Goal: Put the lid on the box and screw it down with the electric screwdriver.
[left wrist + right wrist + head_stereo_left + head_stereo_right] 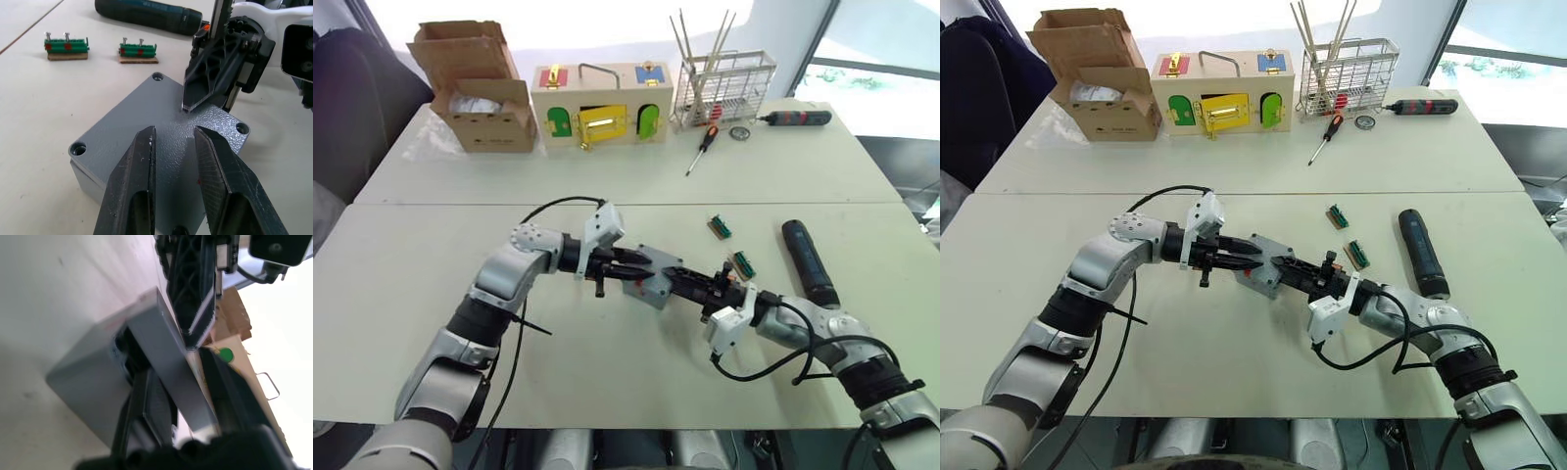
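The grey box (651, 294) sits mid-table with the flat grey lid (146, 122) lying on top, its corner screw holes showing. My left gripper (173, 132) reaches in from the left and hovers open just over the lid, holding nothing. From the right, my right gripper (668, 277) meets the box; in the right wrist view its fingers (146, 396) stand on either side of the lid's edge (171, 367), slightly apart and opening. The dark electric screwdriver (808, 261) lies on the table to the right, beyond my right arm.
Two green screw holders (721, 226) (742, 264) lie between the box and the screwdriver. Along the far table stand a cardboard carton (480, 98), a wooden box with coloured doors (602, 106), a wire rack (724, 88), a red-handled screwdriver (702, 147) and a black tool (798, 118).
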Motion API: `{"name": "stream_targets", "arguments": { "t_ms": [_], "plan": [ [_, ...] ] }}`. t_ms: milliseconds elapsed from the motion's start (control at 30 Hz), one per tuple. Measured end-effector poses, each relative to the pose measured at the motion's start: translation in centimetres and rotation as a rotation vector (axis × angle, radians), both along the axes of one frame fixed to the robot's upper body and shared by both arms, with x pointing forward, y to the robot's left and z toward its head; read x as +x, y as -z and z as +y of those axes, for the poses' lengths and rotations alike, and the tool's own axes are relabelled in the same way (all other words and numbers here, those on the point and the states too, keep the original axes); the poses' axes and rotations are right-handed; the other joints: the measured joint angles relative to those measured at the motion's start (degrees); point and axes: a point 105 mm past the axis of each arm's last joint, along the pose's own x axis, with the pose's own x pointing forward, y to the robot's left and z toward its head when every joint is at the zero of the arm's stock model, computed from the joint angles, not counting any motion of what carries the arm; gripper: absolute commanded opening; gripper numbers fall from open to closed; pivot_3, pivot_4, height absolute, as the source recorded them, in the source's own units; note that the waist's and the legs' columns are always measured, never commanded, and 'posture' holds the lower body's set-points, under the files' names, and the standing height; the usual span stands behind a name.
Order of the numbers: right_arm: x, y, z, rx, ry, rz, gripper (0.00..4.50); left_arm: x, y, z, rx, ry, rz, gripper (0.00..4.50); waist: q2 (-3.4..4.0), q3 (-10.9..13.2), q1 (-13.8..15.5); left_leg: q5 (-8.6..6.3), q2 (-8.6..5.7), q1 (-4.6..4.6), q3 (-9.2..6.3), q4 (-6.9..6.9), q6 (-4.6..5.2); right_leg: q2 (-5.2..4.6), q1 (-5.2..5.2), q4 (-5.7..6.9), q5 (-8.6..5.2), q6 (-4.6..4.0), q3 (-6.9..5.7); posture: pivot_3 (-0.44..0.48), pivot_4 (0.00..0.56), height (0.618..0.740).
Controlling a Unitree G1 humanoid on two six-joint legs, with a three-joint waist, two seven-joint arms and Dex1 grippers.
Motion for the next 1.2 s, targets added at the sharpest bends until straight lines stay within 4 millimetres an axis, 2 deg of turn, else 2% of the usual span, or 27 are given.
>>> {"name": "stream_targets", "arguments": {
  "t_ms": [100,200,500,700,1200],
  "plan": [
    [0.0,-0.5,-0.1,0.008,0.001,-0.015,3.65,-0.2,0.5,0.0,0.014,0.006,0.008,1.2,0.05,-0.1,0.0,-0.08,0.08,0.59,-0.01,-0.19,0.12,0.1,0.76,-0.55,-0.02,0.0,-0.01,0.0,0.15,0.73],
    [0.0,-0.8,-0.4,0.003,0.0,-0.029,4.48,-0.5,0.9,-0.1,0.018,0.011,-0.002,1.2,0.0,-0.5,0.1,-0.1,0.1,0.64,-0.01,-0.18,0.17,0.1,0.82,-0.55,-0.01,0.0,-0.01,0.0,0.15,0.73],
    [-0.3,-0.6,-0.9,-0.007,0.017,-0.011,4.48,0.0,1.7,-0.8,0.026,-0.016,-0.03,1.2,-0.07,-1.5,1.3,-0.23,0.1,0.74,0.0,-0.15,0.38,0.1,0.96,-0.64,-0.02,0.0,0.0,0.0,0.15,0.73],
    [-0.4,-0.6,-0.9,-0.002,0.027,-0.004,4.48,0.9,1.5,-0.8,0.017,-0.048,-0.051,1.2,-0.07,-1.5,1.3,-0.24,0.09,0.74,0.01,-0.14,0.39,0.1,0.96,-0.65,-0.02,0.0,0.0,0.0,0.15,0.73],
    [-0.4,-0.9,-0.7,-0.035,0.032,0.019,4.48,1.8,1.4,-0.9,0.015,-0.087,-0.074,1.2,-0.07,-1.5,1.3,-0.35,0.09,0.74,0.01,-0.14,0.59,0.1,0.96,-0.68,-0.02,0.0,0.0,0.0,0.15,0.73]
  ]
}}
